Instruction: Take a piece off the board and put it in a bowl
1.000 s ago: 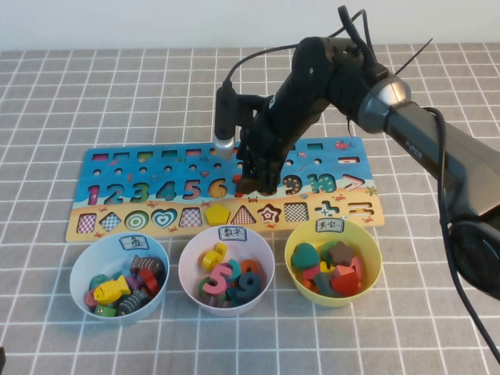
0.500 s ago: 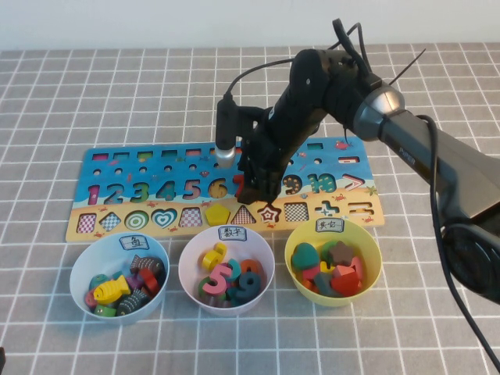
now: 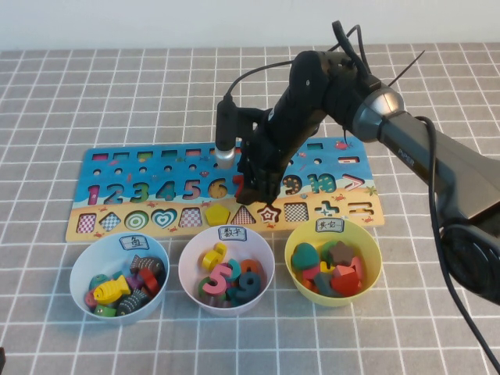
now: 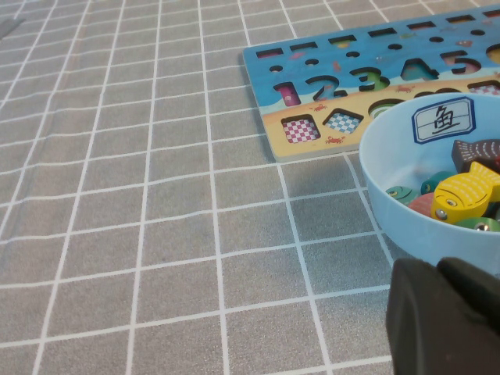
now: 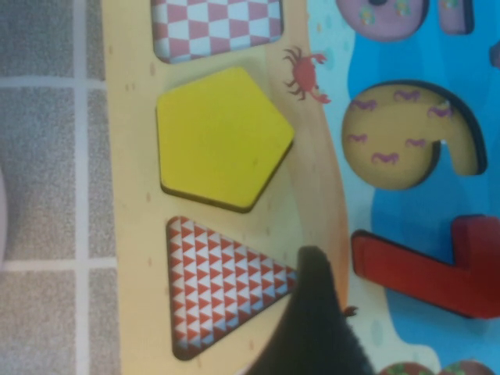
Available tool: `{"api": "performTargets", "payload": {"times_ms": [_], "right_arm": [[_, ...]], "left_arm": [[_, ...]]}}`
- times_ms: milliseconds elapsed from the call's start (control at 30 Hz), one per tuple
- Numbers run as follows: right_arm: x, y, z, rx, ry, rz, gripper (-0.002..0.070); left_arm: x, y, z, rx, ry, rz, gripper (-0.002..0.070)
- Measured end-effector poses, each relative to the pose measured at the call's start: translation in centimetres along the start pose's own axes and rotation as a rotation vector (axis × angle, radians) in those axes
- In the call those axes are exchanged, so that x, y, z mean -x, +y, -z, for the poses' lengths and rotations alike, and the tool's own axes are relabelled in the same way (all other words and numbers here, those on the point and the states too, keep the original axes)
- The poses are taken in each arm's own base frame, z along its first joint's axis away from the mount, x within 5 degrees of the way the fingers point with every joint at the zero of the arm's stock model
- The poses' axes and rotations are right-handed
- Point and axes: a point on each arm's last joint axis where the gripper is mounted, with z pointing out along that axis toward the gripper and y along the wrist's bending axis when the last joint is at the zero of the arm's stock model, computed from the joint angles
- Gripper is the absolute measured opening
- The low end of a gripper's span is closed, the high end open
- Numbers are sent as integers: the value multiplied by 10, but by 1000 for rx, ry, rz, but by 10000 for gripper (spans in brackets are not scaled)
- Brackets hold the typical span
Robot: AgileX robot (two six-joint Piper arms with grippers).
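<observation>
The fingers (image 5: 312, 312) of the right gripper (image 3: 251, 186) stand wide and hold nothing. One dark fingertip shows in the right wrist view, just beside the bright red wooden numeral "7" (image 5: 437, 269). This piece lies in its place on the long flat puzzle board with the blue upper part and the sandy lower strip (image 3: 117, 168), between the orange "6" (image 5: 406, 137) and the numbers further along.

So I judge the task is only at its beginning: the gripper is low over the piece, but the grasp is not yet made. Closing, lifting and carrying to the pale pink round plastic bowl (image 3: 187, 266), near the board's front edge, are all left.

The left gripper (image 4: 445, 312) is well above the grey tabletop (image 4: 156, 195), beside the light blue bowl (image 4: 391, 203); it is shut and empty.
</observation>
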Motion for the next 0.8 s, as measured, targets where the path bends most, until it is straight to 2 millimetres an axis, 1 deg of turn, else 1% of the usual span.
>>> {"api": "performTargets", "payload": {"times_ms": [333,433,600,800], "right_arm": [[0,0,0,1,-2,-1,457],[0,0,0,1,-2,-15,430],[-1,-1,0,-10,6,-31,360],[-2,-2,0,-21,19,-65,344]], "left_arm": [[0,0,0,0,0,0,-1],[0,0,0,0,0,0,-1],[0,0,0,0,0,0,-1],[0,0,0,0,0,0,-1]]}}
